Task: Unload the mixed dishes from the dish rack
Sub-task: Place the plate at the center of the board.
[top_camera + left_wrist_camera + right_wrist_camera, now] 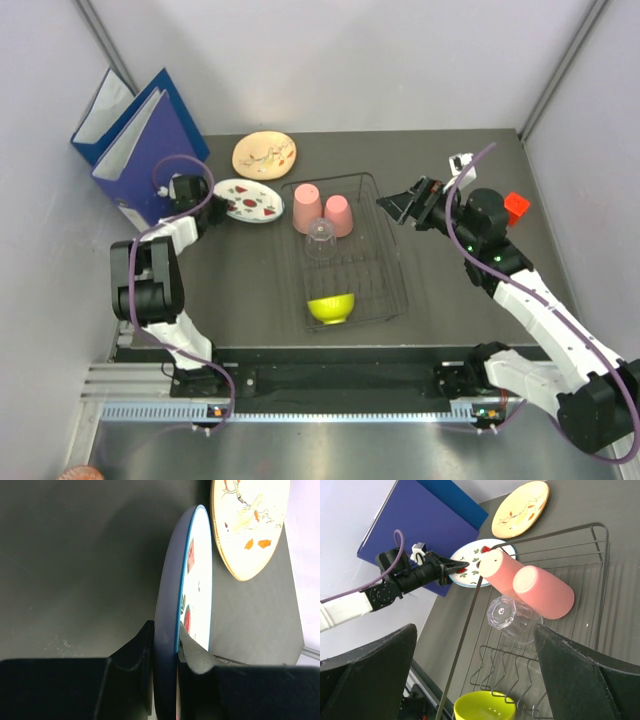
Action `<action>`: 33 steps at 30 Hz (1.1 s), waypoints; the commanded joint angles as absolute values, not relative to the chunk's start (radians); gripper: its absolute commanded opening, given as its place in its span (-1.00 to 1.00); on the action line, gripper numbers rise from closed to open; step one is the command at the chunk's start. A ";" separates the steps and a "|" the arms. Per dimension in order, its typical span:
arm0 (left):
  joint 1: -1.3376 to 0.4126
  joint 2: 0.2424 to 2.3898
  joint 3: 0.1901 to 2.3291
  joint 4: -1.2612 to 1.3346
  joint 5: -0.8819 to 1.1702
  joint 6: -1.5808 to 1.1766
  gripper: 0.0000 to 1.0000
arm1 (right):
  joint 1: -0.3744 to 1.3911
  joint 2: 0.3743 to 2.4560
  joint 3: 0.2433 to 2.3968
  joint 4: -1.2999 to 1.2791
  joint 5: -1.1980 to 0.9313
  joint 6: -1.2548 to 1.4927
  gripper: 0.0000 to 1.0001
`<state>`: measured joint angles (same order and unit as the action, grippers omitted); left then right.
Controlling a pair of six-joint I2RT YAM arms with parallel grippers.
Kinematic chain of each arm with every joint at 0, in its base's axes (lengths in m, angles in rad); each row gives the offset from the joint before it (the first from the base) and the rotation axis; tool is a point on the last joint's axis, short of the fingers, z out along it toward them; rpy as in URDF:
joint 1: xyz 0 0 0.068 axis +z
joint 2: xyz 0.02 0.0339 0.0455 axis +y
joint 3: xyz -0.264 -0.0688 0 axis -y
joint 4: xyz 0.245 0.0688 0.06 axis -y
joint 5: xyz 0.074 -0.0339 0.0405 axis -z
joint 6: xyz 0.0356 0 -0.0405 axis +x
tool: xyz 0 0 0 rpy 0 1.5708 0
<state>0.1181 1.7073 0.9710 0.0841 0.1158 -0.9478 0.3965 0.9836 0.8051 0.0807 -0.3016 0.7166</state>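
Observation:
My left gripper is shut on the near rim of the white plate with red fruit prints, which is held tilted just left of the dish rack. In the left wrist view the fingers pinch the plate's edge. The tan plate lies on the table behind it. In the rack are two upside-down pink cups, an upside-down clear glass and the lime-yellow bowl. My right gripper is open and empty above the rack's right side, facing the cups.
A blue ring binder stands at the back left, close behind my left gripper. A small red cube sits at the right, behind my right arm. Grey walls enclose the table on three sides.

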 commanded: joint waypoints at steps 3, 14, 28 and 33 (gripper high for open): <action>0.141 1.778 1.009 -0.087 0.089 -0.896 -0.92 | 0.396 0.988 0.798 0.124 -0.311 0.701 0.99; 0.143 1.827 1.011 -0.251 0.117 -0.864 -0.34 | 0.396 0.974 0.764 0.132 -0.311 0.712 0.99; 0.141 1.875 1.000 -0.370 0.147 -0.859 -0.05 | 0.396 0.956 0.703 0.190 -0.322 0.739 0.99; 0.141 1.855 0.996 -0.423 0.118 -0.839 0.04 | 0.396 0.954 0.680 0.216 -0.331 0.746 0.99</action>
<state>0.1432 1.8153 1.0359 -0.1314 0.2146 -0.9356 0.3965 0.9787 0.6872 0.1375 -0.3134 0.7368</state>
